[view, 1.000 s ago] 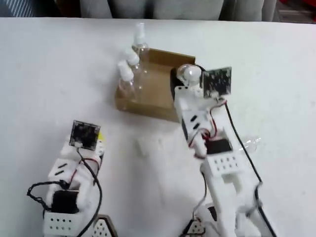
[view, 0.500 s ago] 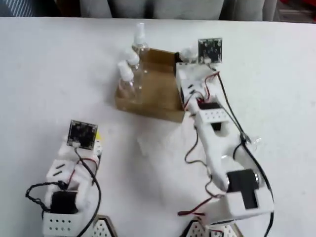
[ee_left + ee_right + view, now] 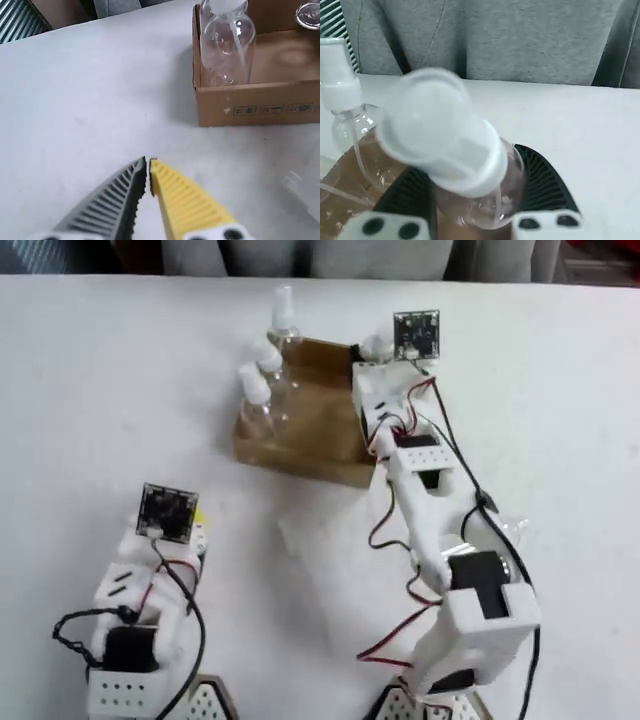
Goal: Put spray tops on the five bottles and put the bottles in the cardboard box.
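The left pincer (image 3: 148, 175) hangs over the white surface (image 3: 120, 370) with its ribbed fingers pressed together. Three topped bottles (image 3: 256, 390) cluster at the cardboard box's (image 3: 300, 460) left wall; whether the farthest stands inside is unclear. Over the box's right side, the right pincer (image 3: 472, 180) pinches a fourth bottle (image 3: 455, 150). A clear bottle (image 3: 512, 530) lies further right, half hidden by the arm.

Clear glossy plastic bottle (image 3: 226, 45), matt cardboard box (image 3: 260, 107), ribbed plastic left hand (image 3: 148, 161)
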